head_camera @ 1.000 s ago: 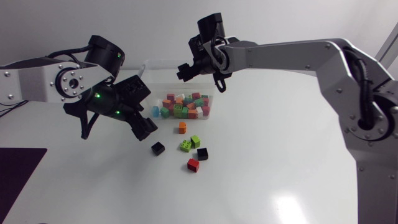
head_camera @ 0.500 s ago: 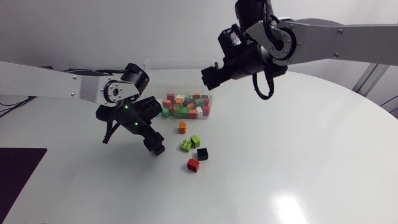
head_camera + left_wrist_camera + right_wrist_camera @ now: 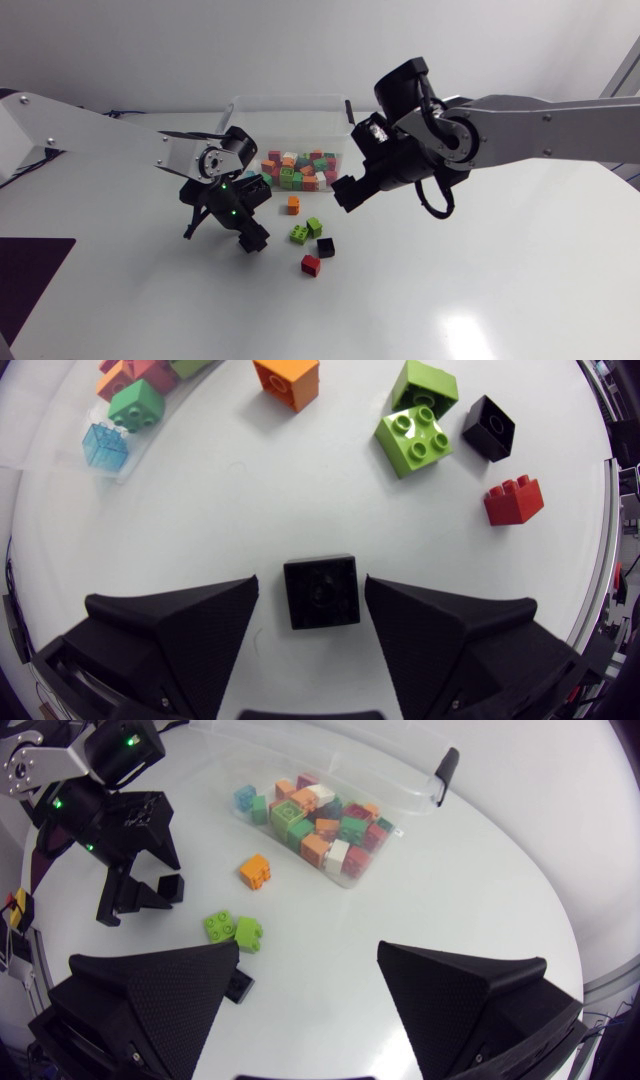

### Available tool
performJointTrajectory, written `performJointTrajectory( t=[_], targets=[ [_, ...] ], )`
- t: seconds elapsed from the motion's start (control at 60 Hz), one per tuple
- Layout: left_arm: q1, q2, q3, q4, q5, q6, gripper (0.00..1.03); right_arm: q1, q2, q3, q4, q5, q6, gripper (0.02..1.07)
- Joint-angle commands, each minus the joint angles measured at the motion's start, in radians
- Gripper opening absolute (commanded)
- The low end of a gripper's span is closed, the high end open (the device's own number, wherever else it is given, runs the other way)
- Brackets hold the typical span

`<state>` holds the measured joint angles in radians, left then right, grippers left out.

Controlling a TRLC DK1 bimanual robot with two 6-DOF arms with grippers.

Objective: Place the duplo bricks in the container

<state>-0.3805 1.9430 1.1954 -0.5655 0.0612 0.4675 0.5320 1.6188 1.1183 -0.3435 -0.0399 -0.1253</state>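
Note:
A loose black brick lies on the table between the fingers of my left gripper, which is open; a narrow gap shows on each side of the brick. In the head view this gripper is low at the table, left of the other loose bricks: orange, two green, a second black and red. My right gripper hangs open and empty above the table, just right of the clear container, which holds several coloured bricks.
The container stands towards the table's far edge. In the right wrist view the loose orange brick and green bricks lie between the container and my left gripper.
My left gripper came down over the black brick and its fingers narrowed around it. My right arm swung away from above the container and came down to its right.

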Motion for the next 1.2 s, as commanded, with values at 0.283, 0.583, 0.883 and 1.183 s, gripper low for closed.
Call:
performJointTrajectory(
  t=[0.283, 0.583, 0.883, 1.183],
  targets=[
    [-0.003, 0.037, 0.024, -0.011, -0.008, -0.009, 0.36, 0.049, 0.177, 0.006, -0.057, -0.003, 0.127, 1.02],
    [0.012, -0.104, -0.019, 0.006, -0.008, -0.003, 0.36, 0.135, 0.316, 0.201, -0.265, 0.002, 0.317, 1.02],
    [0.008, -0.424, -0.134, 0.187, -0.006, -0.012, 0.36, 0.177, 0.466, 0.321, -0.374, 0.09, 0.451, 0.9],
    [0.022, -0.532, -0.135, 0.319, -0.006, -0.049, 0.36, 0.172, 0.472, 0.282, -0.31, 0.137, 0.489, 0.48]
  ],
)
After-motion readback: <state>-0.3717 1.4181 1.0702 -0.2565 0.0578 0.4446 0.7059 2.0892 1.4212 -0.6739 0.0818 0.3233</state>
